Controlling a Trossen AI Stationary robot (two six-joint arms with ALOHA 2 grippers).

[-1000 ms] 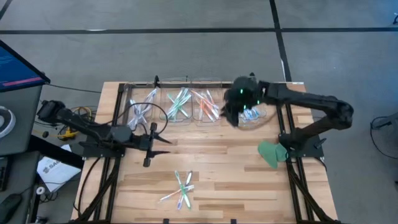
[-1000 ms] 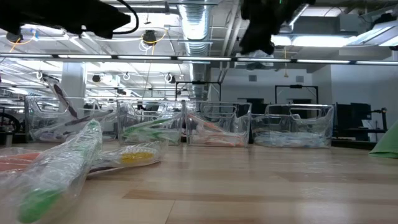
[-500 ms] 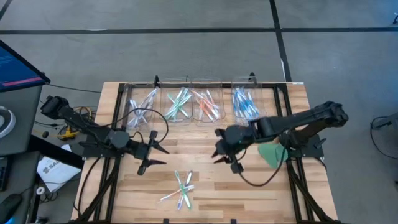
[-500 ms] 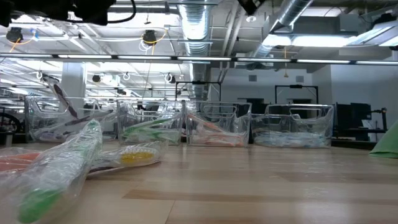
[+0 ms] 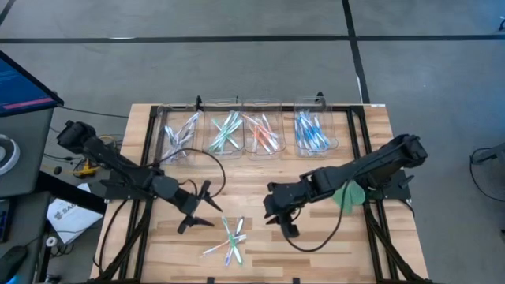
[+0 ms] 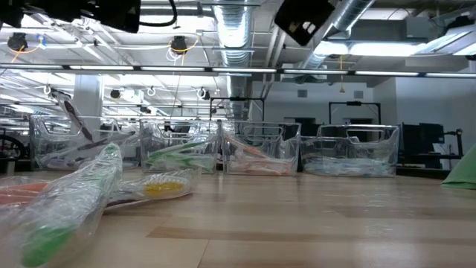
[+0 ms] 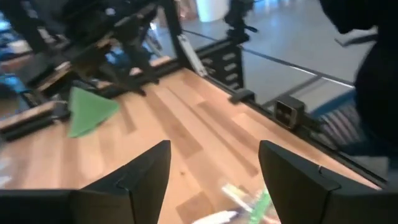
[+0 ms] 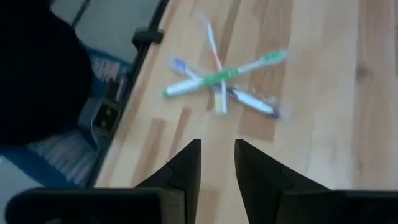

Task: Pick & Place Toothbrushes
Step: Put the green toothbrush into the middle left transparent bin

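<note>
On the pale wooden table [image 5: 316,237], a crossed pile of thin white-handled toothbrushes [image 5: 229,241] at lower centre is flanked by the spread-fingered left gripper [image 5: 197,209] and nearly closed, empty right gripper [image 5: 278,217], so a collision could be caused.

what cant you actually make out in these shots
- Loose toothbrushes: too small in the high view to count; the right wrist view blurs them, and the left wrist view cuts them off at its bottom edge.
- Bins: the number of brushes inside is unreadable; in the low view the clear walls and wrappers smear them.
- Left gripper and right gripper: above the low view's top edge.
- Green piece: partly under the right arm.
</note>
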